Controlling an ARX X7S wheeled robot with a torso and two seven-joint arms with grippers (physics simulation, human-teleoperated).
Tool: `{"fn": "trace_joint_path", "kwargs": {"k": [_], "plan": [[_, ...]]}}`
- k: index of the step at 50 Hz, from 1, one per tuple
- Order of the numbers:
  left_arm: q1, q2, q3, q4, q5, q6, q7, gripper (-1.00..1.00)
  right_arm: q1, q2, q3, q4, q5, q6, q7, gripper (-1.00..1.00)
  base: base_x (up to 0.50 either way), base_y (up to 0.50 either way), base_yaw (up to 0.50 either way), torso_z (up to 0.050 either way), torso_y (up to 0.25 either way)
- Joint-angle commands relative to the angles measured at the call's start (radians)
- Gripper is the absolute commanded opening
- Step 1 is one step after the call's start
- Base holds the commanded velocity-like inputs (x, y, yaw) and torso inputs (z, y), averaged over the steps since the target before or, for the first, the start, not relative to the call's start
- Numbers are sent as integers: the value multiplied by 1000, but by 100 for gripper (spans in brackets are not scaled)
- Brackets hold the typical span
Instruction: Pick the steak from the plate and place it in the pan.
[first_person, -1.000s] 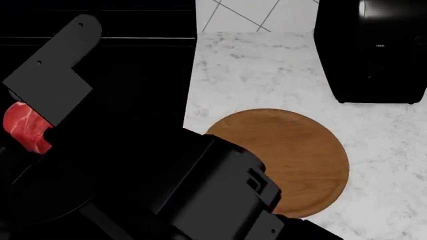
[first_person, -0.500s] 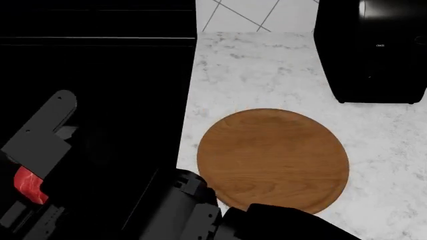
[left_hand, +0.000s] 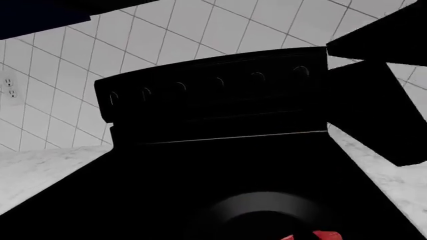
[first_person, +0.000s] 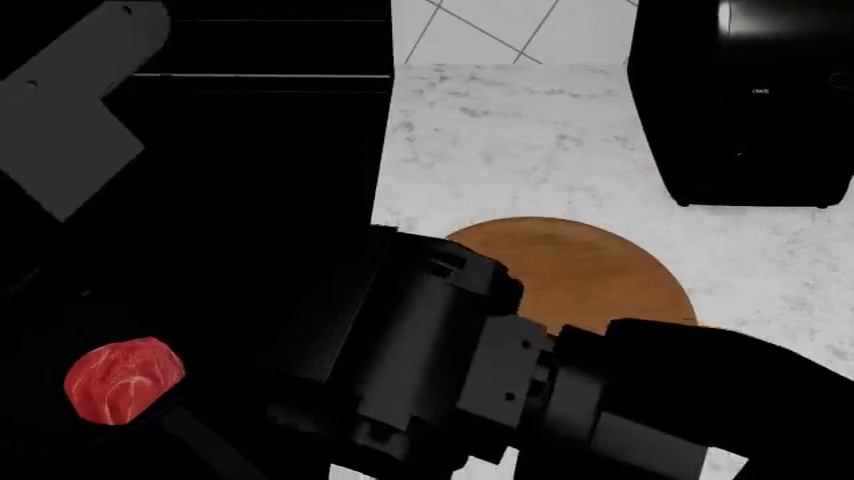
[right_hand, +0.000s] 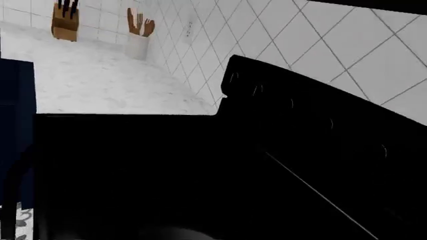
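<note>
The steak (first_person: 123, 380), a rounded red chunk with white marbling, lies free on the black surface at the lower left of the head view. Its edge also shows in the left wrist view (left_hand: 327, 235), beside the faint grey arc of the pan (left_hand: 260, 212). In the head view the pan hardly stands out from the black stove. My right arm reaches leftward across the wooden plate (first_person: 601, 280), which holds nothing. Only one grey finger (first_person: 74, 100) of my right gripper shows, well above the steak and not touching it. My left gripper is out of view.
The black stove (left_hand: 213, 100) with its knob panel fills the left side, against a white tiled wall. A black appliance (first_person: 747, 100) stands at the back right on the marble counter (first_person: 521, 150). A knife block (right_hand: 65, 22) and a utensil holder (right_hand: 138, 35) stand far off.
The steak was held against the grey finger; now it lies free lower down. The finger has risen toward the top left, and the arm covers more of the plate.
</note>
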Motion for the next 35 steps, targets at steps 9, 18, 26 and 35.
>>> {"fn": "trace_joint_path", "kwargs": {"k": [9,18,26,35], "plan": [[-206,-25,82,-69,-41,-57,32,100,-44,596,120,-460,-4,-63,414,100,0,0,0,0,0],[-255,-40,73,-80,-90,-64,61,100,-224,788,89,-694,-51,-138,623,100,0,0,0,0,0],[-244,-24,98,-96,-70,-45,68,100,-365,864,57,-748,-112,-236,674,100,0,0,0,0,0],[-229,-1,111,-125,-54,-14,73,100,-444,891,51,-748,-118,-312,708,100,0,0,0,0,0]]}}
